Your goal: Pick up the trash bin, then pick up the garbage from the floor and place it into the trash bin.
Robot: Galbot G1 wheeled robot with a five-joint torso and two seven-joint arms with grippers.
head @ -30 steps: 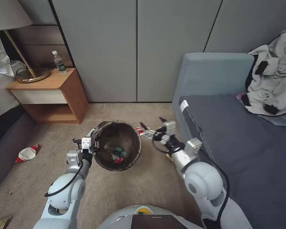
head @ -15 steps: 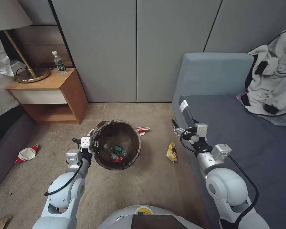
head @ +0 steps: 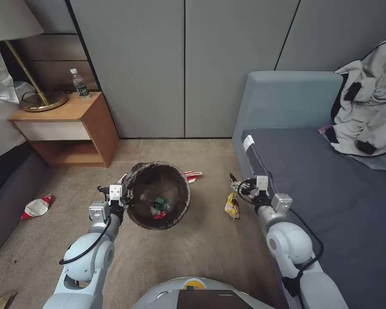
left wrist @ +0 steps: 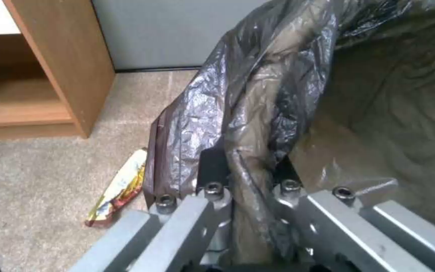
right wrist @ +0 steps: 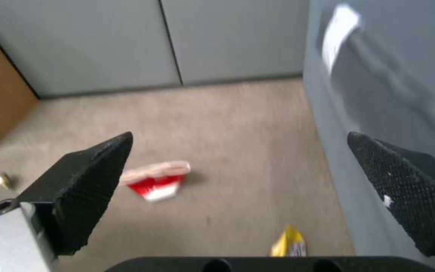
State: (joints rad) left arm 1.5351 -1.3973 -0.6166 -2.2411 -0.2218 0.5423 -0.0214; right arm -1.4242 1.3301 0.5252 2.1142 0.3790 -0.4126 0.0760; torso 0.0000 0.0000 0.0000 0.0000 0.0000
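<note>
left gripper (head: 125, 194) holds the trash bin (head: 159, 195) on the floor (head: 193, 249), fingers (left wrist: 212, 168) clamped on its bag-lined rim; bottle + red scraps already inside. right gripper (head: 233, 182) hangs by the sofa (head: 330, 189) edge, fingers (right wrist: 84, 181) wide apart, empty — just above the yellow snack wrapper (head: 232, 205). step in hand looks like fetching that wrapper: next move needs a drop straight down onto it, then a pinch. crushed red-and-white cup (head: 193, 175) lies behind the bin, another (head: 36, 207) far left.
</note>
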